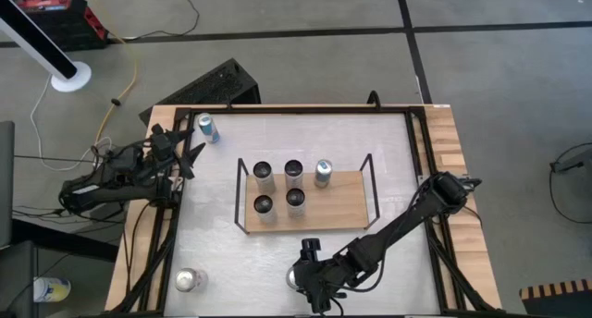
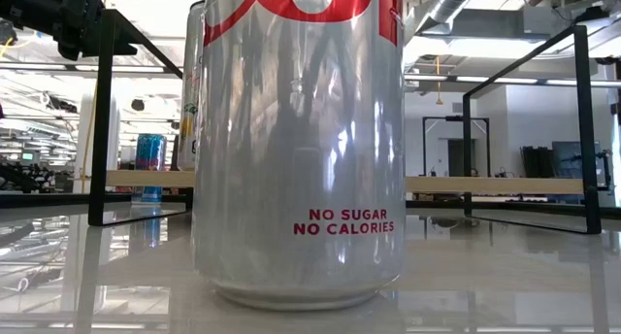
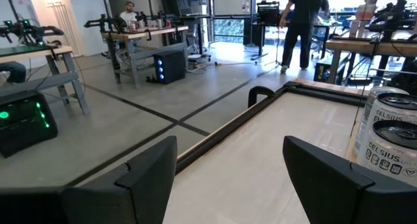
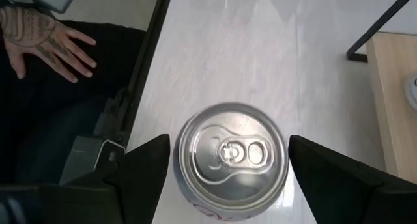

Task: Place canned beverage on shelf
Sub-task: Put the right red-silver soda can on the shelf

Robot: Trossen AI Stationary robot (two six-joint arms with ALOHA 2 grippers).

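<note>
The right arm stretches low across the desk [image 1: 388, 133], its right pincer [image 4: 225, 168] spread wide astride an upright silver can [image 4: 231, 160] at 6 o'clock of the shelf [image 1: 347, 202]. The left pincer [image 3: 228, 172] hovers wide open at the shelf's 9 o'clock.

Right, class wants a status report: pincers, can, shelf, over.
Right pincer open, straddling silver can at table's near edge. Left pincer open, waiting at left rail. Shelf holds five cans, front right bare. Nothing in the way.
</note>
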